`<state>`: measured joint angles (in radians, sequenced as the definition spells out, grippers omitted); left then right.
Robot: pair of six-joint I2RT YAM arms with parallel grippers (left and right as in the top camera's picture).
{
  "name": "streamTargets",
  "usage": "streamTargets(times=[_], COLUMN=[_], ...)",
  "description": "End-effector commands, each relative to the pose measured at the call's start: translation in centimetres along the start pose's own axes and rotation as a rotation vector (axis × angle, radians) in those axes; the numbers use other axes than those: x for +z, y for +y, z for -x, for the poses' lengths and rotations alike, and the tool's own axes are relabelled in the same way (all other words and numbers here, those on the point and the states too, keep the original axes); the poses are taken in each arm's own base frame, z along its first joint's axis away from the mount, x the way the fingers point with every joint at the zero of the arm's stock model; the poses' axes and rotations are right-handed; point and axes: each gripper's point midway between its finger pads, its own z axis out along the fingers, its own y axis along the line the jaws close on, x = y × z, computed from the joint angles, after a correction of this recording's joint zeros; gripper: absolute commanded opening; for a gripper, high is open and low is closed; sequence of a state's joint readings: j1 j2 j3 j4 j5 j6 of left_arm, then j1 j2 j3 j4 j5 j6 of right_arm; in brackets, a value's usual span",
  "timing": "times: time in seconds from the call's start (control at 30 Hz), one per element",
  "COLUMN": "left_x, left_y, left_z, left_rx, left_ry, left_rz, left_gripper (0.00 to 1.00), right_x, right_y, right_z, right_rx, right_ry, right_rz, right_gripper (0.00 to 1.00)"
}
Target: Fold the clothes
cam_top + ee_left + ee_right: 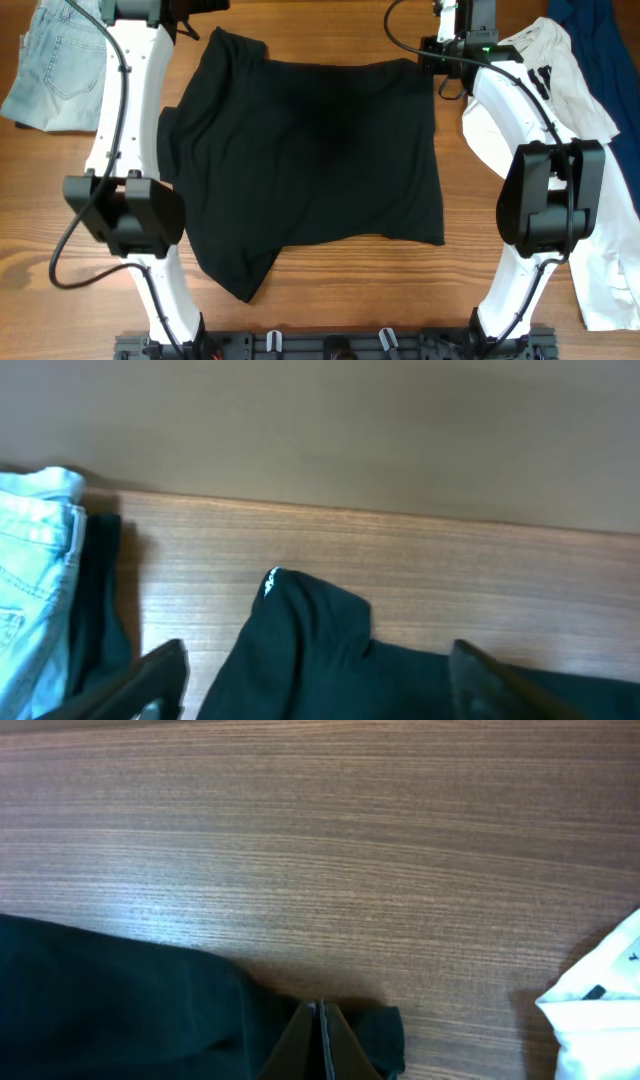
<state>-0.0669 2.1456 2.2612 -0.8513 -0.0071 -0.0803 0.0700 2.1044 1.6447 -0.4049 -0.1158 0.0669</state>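
Note:
The black shirt point(310, 160) lies spread on the wooden table, with its near left corner folded over. My left gripper point(195, 25) is high above the table, facing the shirt's far left corner. In the left wrist view it point(320, 695) is open, and beyond its fingers is a raised fold of the shirt point(310, 650) that shows a small white mark. My right gripper point(432, 62) is at the shirt's far right corner. In the right wrist view its fingers point(322, 1035) are shut on the black fabric point(120, 1010).
Light-blue jeans point(50, 70) lie at the far left, also in the left wrist view point(35, 590). A white tee with black print point(560, 90) lies on the right, its edge in the right wrist view point(600, 1010). A navy garment point(600, 40) lies at the far right.

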Motion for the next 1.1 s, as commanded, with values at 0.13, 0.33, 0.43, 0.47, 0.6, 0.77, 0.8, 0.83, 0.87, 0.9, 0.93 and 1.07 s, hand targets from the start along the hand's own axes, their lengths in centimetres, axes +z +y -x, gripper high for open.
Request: streamTargets(times=[0.13,0.33,0.43,0.47,0.6,0.77,0.8,0.83,0.87,0.9,0.93,1.07], left_x=[14.8,19.1,20.1,20.1,20.2,21.9,22.0,22.0,22.0,22.1,22.1,20.7], left_y=[1.5,2.0,2.1,2.0,2.2,4.0,4.4,4.7,5.1,5.5,5.8,5.5], left_z=[-8.2,-11.6,-11.9,-11.8,-11.7,-13.4,-13.3,-13.1,-12.8,-12.4,-12.3,-10.1], left_rx=[-0.016,-0.016,-0.016,-0.016,-0.014,-0.028,-0.032,-0.036,-0.042,-0.049,-0.052,-0.051], left_ry=[0.143,0.176,0.166,0.16,0.156,0.174,0.169,0.161,0.152,0.137,0.133,0.089], left_rz=[0.005,0.011,0.009,0.008,0.012,0.044,0.047,0.05,0.052,0.056,0.058,0.052], left_gripper=[0.98,0.93,0.61,0.52,0.43,0.48,0.47,0.47,0.45,0.42,0.34,0.05], right_x=[-0.3,-0.3,-0.3,-0.3,-0.3,-0.3,-0.3,-0.3,-0.3,-0.3,-0.3,-0.3], right_y=[0.1,0.1,0.1,0.1,0.1,0.1,0.1,0.0,0.0,0.0,0.0,0.0], right_z=[0.7,0.7,0.7,0.7,0.7,0.7,0.7,0.7,0.7,0.8,0.8,0.9], right_rx=[0.014,0.014,0.014,0.014,0.014,0.014,0.013,0.013,0.013,0.013,0.013,0.013], right_ry=[-0.012,-0.012,-0.013,-0.013,-0.014,-0.013,-0.014,-0.014,-0.014,-0.015,-0.016,-0.019], right_rz=[0.016,0.016,0.016,0.016,0.016,0.016,0.014,0.012,0.012,0.013,0.012,0.009], right_gripper=[0.04,0.04,0.04,0.04,0.04,0.04,0.04,0.04,0.05,0.04,0.04,0.04])
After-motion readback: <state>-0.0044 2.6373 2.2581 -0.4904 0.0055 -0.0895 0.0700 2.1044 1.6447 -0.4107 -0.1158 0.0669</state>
